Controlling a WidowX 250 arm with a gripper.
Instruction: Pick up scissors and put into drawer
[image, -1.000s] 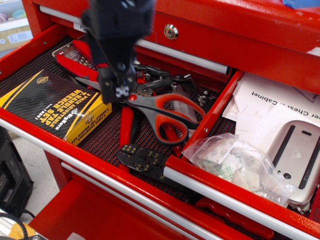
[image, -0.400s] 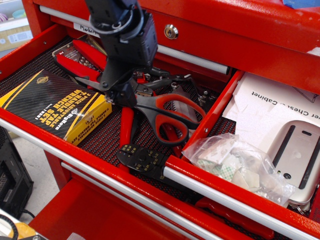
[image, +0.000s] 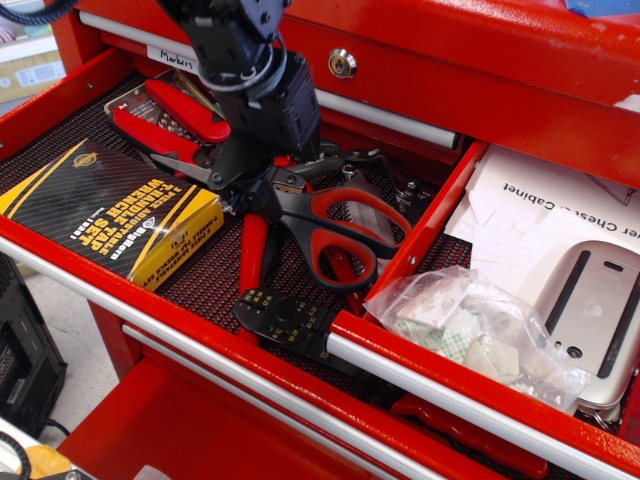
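In the drawer (image: 60, 140), gripper (image: 243, 190) angled down, over scissors (image: 320, 225)

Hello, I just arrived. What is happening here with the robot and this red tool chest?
A single robot arm reaches into the open red drawer, its gripper down at the pivot end of the scissors. The scissors lie flat in the drawer, on top of red-handled pliers and beside a black and yellow wrench set box. From this view I cannot tell whether the gripper is open or shut.
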